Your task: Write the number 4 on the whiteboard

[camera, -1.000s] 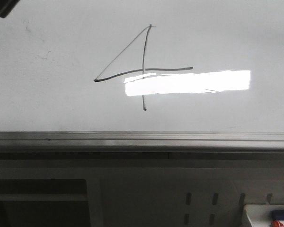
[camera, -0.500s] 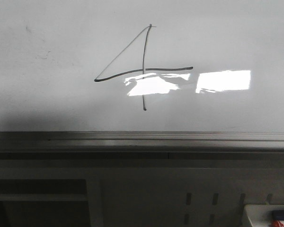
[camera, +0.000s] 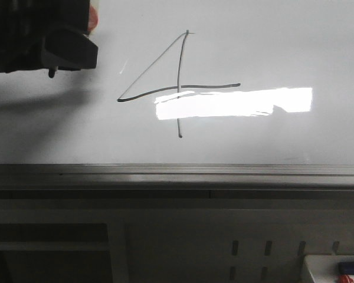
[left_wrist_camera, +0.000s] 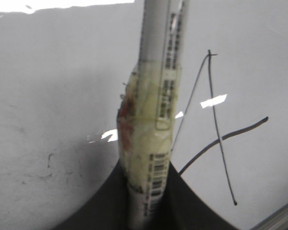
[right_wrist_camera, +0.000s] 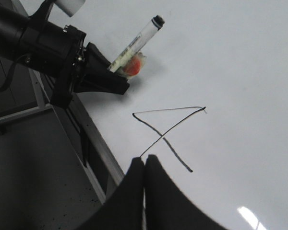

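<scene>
— Where's the number 4 [camera: 178, 85]?
— Drawn black on the whiteboard [camera: 283, 41], above the grey rail [camera: 177, 171].
— Left gripper [right_wrist_camera: 113, 79]?
— Clamped around a taped marker [left_wrist_camera: 151, 120], left of the 4.
— Right gripper [right_wrist_camera: 145, 165]?
— Fingers pressed together, holding nothing.

Left gripper [camera: 52, 50] runs off the front view's top-left corner — only a dark block shows, fingertips not clear. Marker's back end is cut by the left wrist pic's top edge; label print too blurry to read. Glare [camera: 233, 103] washes out part of the 4 [camera: 178, 82] — vertical stroke lost there.
</scene>
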### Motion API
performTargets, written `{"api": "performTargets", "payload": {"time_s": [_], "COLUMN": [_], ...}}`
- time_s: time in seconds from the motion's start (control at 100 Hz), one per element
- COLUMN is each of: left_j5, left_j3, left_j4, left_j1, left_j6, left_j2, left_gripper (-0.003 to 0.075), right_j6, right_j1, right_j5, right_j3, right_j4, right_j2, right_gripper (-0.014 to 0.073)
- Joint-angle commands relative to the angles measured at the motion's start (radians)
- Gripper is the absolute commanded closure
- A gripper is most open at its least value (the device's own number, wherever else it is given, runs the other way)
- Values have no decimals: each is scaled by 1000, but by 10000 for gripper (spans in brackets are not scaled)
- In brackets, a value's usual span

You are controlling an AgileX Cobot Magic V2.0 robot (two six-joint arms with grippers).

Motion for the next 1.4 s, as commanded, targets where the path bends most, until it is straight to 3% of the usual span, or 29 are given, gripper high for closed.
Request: {"api": "performTargets", "payload": {"time_s": [0.0,0.37,0.83,0.93,1.05,1.15,1.39], "left_j5": [-83,-205,-137,-116,-116,-116,-116], "left_j3": [-25,-25,-25,-25,-25,-25,-25], "left_j4": [-16,-193,-200,-230,-262,-271,-271], "left_j1": [0,0,0,0,0,0,0], "left_j6": [-8,-8,-8,-8,-8,-8,-8], "left_j2": [14,70,112,112,112,112,112], "left_gripper": [741,741,736,659,446,323,293], "right_j6": [2,2,2,2,2,2,2], "right_j1": [-8,-8,-8,-8,-8,-8,-8], "right_j5": [-64,-98,-99,-99,-99,-99,-97], "right_j3": [-5,16,16,16,16,16,16], "right_j4": [47,72,85,102,108,108,112], "right_j2": [-7,-5,-5,-5,-5,-5,-5], "right_gripper": [655,658,658,658,658,658,658]}}
